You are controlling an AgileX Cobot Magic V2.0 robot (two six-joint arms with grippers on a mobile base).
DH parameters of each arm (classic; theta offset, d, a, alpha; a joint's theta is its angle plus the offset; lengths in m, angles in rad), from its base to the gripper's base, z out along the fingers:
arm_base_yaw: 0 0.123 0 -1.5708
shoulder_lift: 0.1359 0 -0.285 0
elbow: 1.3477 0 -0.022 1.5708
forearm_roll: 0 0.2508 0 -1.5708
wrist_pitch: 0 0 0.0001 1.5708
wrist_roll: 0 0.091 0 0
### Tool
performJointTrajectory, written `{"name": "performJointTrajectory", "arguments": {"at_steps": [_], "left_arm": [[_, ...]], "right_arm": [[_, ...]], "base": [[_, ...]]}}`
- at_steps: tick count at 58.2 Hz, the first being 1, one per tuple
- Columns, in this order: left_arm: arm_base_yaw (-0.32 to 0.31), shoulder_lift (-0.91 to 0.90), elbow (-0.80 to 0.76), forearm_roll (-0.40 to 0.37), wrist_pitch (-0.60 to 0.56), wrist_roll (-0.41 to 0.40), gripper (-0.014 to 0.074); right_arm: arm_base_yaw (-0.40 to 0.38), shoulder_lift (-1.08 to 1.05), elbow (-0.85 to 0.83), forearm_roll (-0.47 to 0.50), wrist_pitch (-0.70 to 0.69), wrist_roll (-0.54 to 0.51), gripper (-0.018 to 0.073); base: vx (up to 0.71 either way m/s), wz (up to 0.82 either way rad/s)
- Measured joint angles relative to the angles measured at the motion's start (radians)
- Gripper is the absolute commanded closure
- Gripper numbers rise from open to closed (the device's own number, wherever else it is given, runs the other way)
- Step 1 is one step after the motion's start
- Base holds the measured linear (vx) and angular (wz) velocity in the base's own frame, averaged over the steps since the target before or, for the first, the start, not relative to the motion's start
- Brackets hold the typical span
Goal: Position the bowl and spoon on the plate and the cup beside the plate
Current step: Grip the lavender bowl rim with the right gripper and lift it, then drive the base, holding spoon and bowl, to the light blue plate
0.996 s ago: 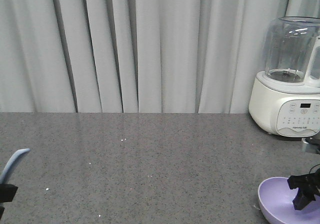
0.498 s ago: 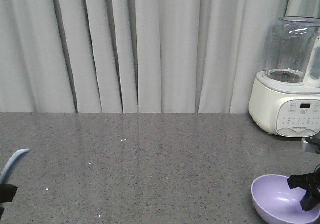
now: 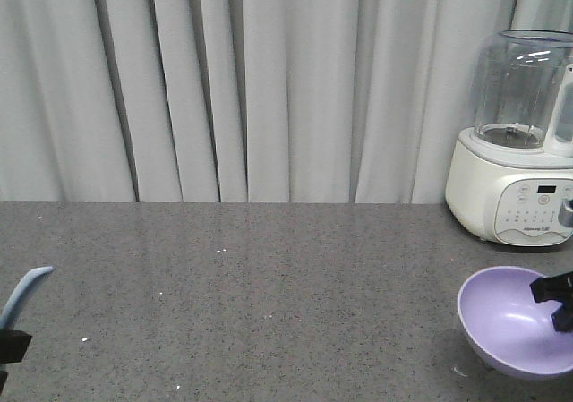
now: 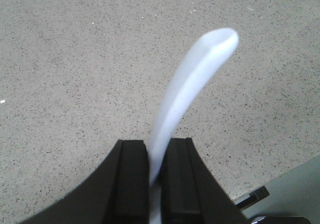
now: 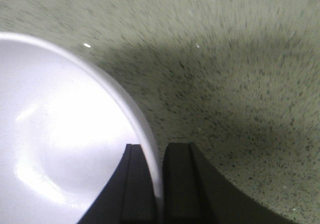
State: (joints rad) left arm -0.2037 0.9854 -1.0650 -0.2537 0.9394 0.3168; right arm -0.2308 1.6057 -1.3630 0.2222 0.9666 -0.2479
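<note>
The lavender bowl (image 3: 510, 323) hangs tilted above the grey table at the lower right of the front view, its glossy inside (image 5: 55, 134) facing the camera. My right gripper (image 5: 155, 156) is shut on the bowl's rim, one finger inside and one outside; its black fingers (image 3: 555, 290) show at the bowl's right edge. At the far left, my left gripper (image 4: 155, 154) is shut on the pale blue spoon (image 4: 192, 89), whose curved handle (image 3: 22, 293) points up and away. The scoop is hidden. The plate and the cup are out of view.
A white blender base with a clear jug (image 3: 519, 142) stands at the back right, close behind the bowl. Grey curtains (image 3: 251, 89) hang along the table's far edge. The speckled grey tabletop (image 3: 269, 303) stretches between the two grippers.
The right gripper has lifted the bowl off the table and tipped it, so its opening faces the front camera more. The left gripper and spoon have stayed still.
</note>
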Motion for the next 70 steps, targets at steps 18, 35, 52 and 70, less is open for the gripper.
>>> {"name": "performJointTrajectory", "arguments": {"at_steps": [18, 35, 52, 70], "left_arm": [[0.000, 0.000, 0.000, 0.000, 0.000, 0.000, 0.0421], [0.000, 0.000, 0.000, 0.000, 0.000, 0.000, 0.0421], [0.000, 0.000, 0.000, 0.000, 0.000, 0.000, 0.0421], [0.000, 0.000, 0.000, 0.000, 0.000, 0.000, 0.0421]], "right_arm": [[0.283, -0.252, 0.000, -0.009, 0.005, -0.003, 0.0505], [0.490, -0.444, 0.171, -0.077, -0.069, 0.091, 0.0501], [0.496, -0.600, 0.410, -0.091, -0.101, 0.102, 0.0500], [0.496, -0.655, 0.462, -0.092, -0.100, 0.102, 0.0498]], "base": [[0.00, 0.00], [0.00, 0.00], [0.00, 0.00], [0.00, 0.00]]}}
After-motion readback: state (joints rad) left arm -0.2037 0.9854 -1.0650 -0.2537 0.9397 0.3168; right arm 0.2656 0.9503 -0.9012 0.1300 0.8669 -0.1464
